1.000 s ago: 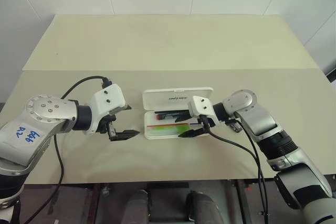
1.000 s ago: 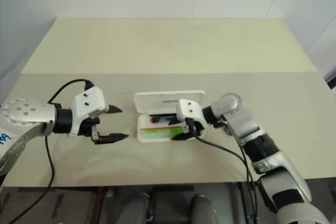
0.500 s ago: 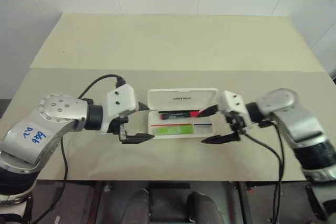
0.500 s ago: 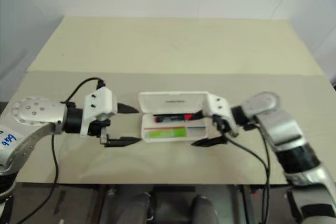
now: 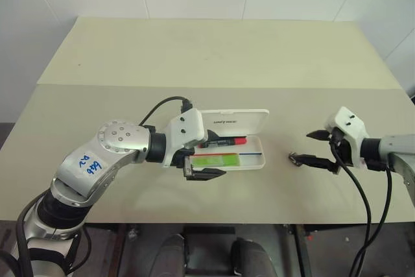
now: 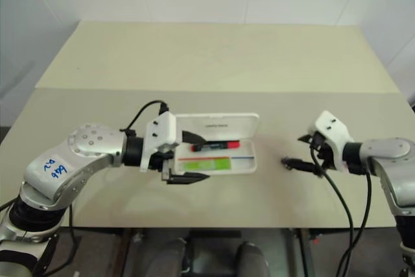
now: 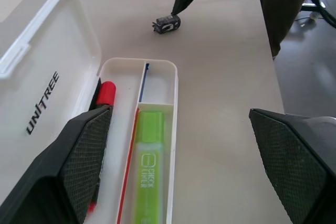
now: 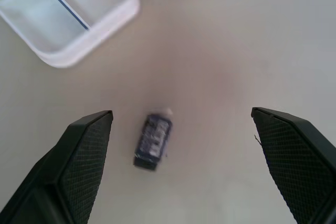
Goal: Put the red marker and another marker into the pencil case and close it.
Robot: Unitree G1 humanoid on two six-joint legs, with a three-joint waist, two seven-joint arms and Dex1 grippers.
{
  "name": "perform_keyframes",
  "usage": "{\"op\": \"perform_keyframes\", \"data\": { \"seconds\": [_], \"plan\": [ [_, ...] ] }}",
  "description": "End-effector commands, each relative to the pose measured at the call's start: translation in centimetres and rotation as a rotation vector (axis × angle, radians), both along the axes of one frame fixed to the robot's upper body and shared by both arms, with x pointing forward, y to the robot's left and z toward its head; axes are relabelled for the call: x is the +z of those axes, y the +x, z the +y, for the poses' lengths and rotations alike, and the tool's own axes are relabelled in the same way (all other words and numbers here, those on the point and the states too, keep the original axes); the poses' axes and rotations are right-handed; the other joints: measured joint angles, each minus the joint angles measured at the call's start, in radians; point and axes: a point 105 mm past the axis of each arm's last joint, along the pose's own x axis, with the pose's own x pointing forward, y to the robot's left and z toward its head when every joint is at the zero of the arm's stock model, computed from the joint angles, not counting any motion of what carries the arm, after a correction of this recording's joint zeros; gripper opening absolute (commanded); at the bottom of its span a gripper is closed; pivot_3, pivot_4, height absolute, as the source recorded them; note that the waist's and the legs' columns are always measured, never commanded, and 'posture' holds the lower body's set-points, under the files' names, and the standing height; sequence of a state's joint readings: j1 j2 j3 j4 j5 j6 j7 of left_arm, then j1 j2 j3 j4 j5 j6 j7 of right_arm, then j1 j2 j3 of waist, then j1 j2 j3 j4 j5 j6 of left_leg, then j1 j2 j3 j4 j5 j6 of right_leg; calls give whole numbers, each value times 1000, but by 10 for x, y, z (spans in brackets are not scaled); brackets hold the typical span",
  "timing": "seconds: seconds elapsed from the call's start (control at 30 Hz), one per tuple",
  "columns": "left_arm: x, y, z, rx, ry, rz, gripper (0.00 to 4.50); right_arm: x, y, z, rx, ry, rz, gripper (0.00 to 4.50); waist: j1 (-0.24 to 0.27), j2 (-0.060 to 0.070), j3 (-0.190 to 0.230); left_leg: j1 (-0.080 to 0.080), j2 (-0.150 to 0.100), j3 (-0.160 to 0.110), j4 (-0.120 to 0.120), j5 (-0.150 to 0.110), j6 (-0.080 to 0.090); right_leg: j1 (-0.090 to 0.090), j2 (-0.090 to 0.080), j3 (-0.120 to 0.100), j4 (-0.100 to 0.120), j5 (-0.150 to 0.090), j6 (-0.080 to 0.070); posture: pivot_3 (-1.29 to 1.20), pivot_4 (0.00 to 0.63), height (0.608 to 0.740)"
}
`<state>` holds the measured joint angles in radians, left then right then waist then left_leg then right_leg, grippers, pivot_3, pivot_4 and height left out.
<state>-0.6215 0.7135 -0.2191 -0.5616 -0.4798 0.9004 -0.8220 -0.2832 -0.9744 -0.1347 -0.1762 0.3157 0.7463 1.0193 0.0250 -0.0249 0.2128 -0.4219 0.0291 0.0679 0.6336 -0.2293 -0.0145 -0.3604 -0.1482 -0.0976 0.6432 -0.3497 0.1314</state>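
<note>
Pencil case [image 5: 237, 124]: white, flat, rounded corners; lies near the middle of the front table [image 5: 214, 50]; lid thrown back on its hinge toward the far side, dark lettering printed on its inner face; tray facing up, split by a lengthwise divider with a red and a blue stripe.
Red marker [image 5: 225, 141]: lodged in the tray's far lane, next to the hinge; red end toward the robot's right, black band in the middle; partly hidden by the left gripper's housing.
Lime-green highlighter [image 5: 216, 159]: laid flat in the tray's near lane, parallel to the red marker, toward the robot's left end of the tray.
Left gripper [image 5: 201, 160]: at the case's left end, low over the tray; fingers spread wide, nothing between them; in the left wrist view one finger [image 7: 84, 156] over the lid-side edge, the other off the near side of the case.
Right gripper [image 5: 318, 148]: well apart from the case, off to the robot's right over bare table; fingers spread wide, holding nothing.
Small dark object [image 5: 296, 158]: on the table between case and right gripper, close to the lower fingertip; contact not discernible; seen between the fingers in the right wrist view.
Table: pale cream top, two boards with a seam across.
</note>
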Motion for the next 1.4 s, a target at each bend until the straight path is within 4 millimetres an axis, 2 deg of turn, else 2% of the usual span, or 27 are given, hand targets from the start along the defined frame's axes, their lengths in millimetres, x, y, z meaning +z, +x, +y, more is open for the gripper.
{"op": "perform_keyframes", "data": {
  "seconds": [0.03, 0.6, 0.73, 0.83, 0.97, 1.03, 1.13, 1.27, 1.37, 1.4],
  "plan": [
    [5, 1, -1, -15, -1, -39, 4500, 9, -2, 1, -20, -20, -43, 4456, 0, 0, 0, 0, 0, 0, 0, 0, 0, 0, 0, 0, 0, 0, 0, 0, 150, 740],
    [4, 5, 6, 14, 5, -46, 4500, -23, -1, 15, -83, -15, 45, 4456, 0, 0, 0, 0, 0, -1, 0, 0, 0, 0, 0, 0, -1, 0, 0, 0, 150, 740],
    [3, 5, 6, 16, 8, -50, 4500, -32, 0, 16, -101, -29, 75, 3577, 0, 0, 0, 0, 0, -1, 0, 0, 0, 0, 0, 0, -1, 0, 0, 0, 150, 740],
    [4, 5, 6, 18, 8, -53, 4500, -30, 1, 19, -89, -24, 69, 2466, 0, 0, 0, 0, 0, -1, 0, 0, 0, 1, 0, 0, -2, 0, 0, 0, 150, 740],
    [4, 6, 8, 25, 11, -57, 4500, -12, 2, 24, -28, -33, 26, 1076, -1, 0, 0, 0, 0, -1, 0, 0, 0, 0, 0, 0, -1, 0, 0, 0, 150, 740],
    [4, 7, 9, 34, 13, -62, 4500, -1, 0, 33, 41, -32, 10, 437, -1, 0, 0, 0, 0, -1, 0, 0, 0, 0, 0, 0, -1, 0, 0, 0, 150, 740],
    [9, 11, 15, 53, 4, -73, 4500, 21, -7, 55, 180, -19, -23, 378, -3, 0, 0, 0, 0, -1, 0, 0, 0, 0, 0, 0, -1, 0, 0, 0, 150, 740],
    [11, 14, 25, 65, 21, -77, 4500, 44, -27, 98, 420, 40, -46, 378, -3, 0, 0, 0, 1, -1, 0, 0, 0, 0, 1, 0, -2, 0, 0, 0, 150, 740],
    [9, 13, 27, 64, 28, -74, 4500, 41, -33, 122, 518, 56, -34, 378, -2, -1, 0, 0, 1, -1, 0, 0, 0, 0, 1, -1, -1, 0, 0, 0, 150, 740],
    [10, 13, 27, 68, 23, -77, 4500, 35, -27, 129, 529, 45, -43, 378, -2, -1, 0, 0, 0, -1, 0, 0, 0, 0, 0, -1, -1, 0, 0, 0, 150, 740]
  ]
}}
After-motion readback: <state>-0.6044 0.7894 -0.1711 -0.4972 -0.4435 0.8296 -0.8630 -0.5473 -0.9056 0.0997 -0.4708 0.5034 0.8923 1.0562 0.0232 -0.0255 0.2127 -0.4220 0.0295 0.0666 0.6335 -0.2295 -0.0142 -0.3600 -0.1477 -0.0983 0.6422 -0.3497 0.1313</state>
